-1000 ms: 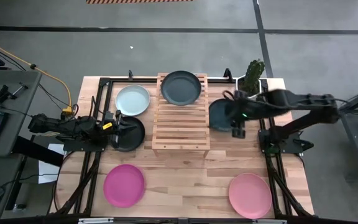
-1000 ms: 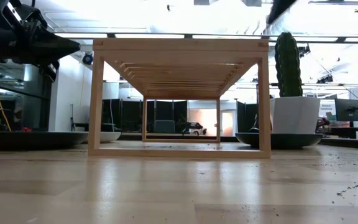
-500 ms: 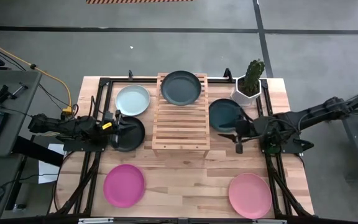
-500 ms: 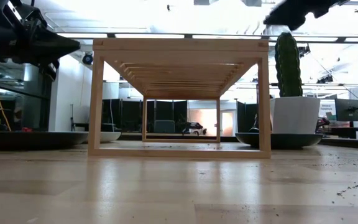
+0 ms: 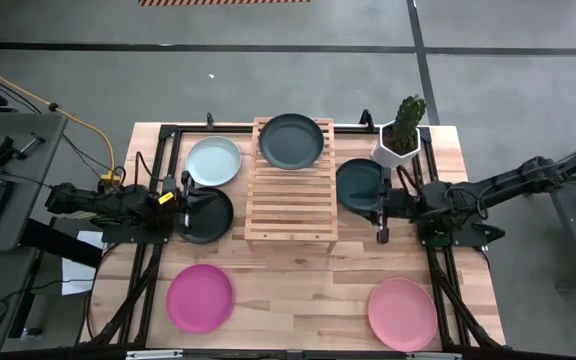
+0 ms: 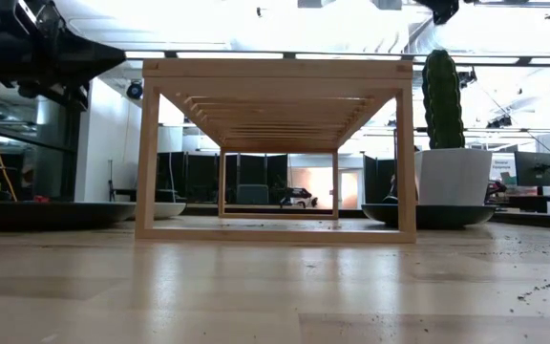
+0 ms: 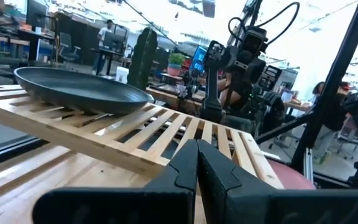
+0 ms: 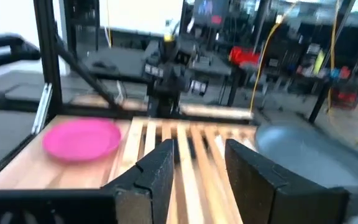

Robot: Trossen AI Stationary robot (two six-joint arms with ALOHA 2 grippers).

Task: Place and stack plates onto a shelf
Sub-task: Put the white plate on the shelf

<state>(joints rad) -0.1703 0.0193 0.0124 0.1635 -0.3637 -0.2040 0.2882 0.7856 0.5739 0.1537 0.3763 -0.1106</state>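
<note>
The slatted wooden shelf [image 5: 290,195] stands mid-table, and a dark teal-grey plate [image 5: 291,140] lies on its far end. A second teal-grey plate [image 5: 358,183] rests on the table to the shelf's right. The mint plate [image 5: 214,160] and black plate [image 5: 211,216] lie to its left. The magenta plate [image 5: 200,297] and salmon plate [image 5: 402,312] are near the front edge. My right gripper [image 5: 379,212] [image 8: 197,152] is open, raised over the right-hand teal plate's near rim and facing the shelf. My left gripper [image 5: 192,204] [image 7: 197,149] is shut and hovers over the black plate.
A cactus in a white pot [image 5: 400,140] stands just beyond the right-hand teal plate. Black frame rails [image 5: 158,180] run along both table sides. The near half of the shelf top [image 7: 185,127] is bare, as is the table between shelf and front plates.
My right arm has swung from over the right-hand teal plate toward the near edge, so its gripper now sits by the plate's near rim. My left gripper has barely moved. No plate has moved.
</note>
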